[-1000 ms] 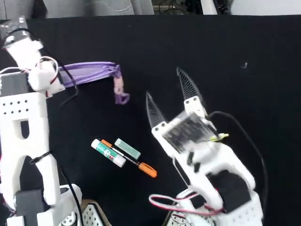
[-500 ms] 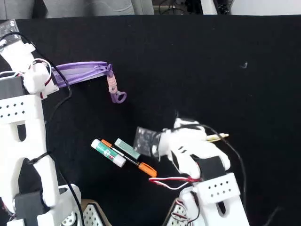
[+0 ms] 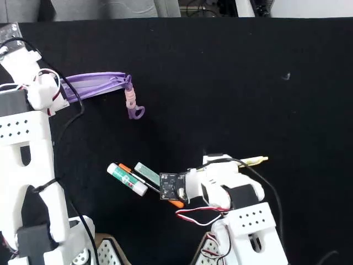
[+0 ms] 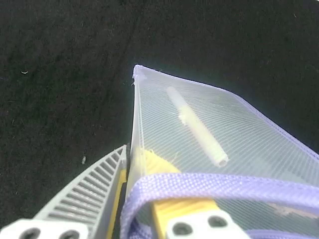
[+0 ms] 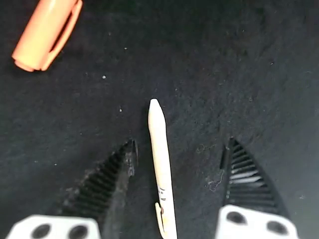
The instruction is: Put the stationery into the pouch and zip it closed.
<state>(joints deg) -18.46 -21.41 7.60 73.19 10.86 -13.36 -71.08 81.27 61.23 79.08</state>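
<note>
Straddling slim cream pen point(image 5: 162, 169), jaws wide: right gripper point(image 5: 181, 144), low over middle of table. Pen prob. light, stiff, slick, may roll; take mid-barrel. Left gripper point(image 4: 133, 153) clamps soft mesh pouch point(image 4: 224, 144) by left edge.

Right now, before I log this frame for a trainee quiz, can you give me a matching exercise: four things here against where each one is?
Things
1. pouch
2. cream pen
3. glue stick
4. zipper charm

Places
A. lying between the open fingers of the right gripper, untouched
B. at the end of the pouch away from the arm holding it
C. clamped in the left gripper
D. lying beside the green eraser

Pairs: 1-C, 2-A, 3-D, 4-B
</note>
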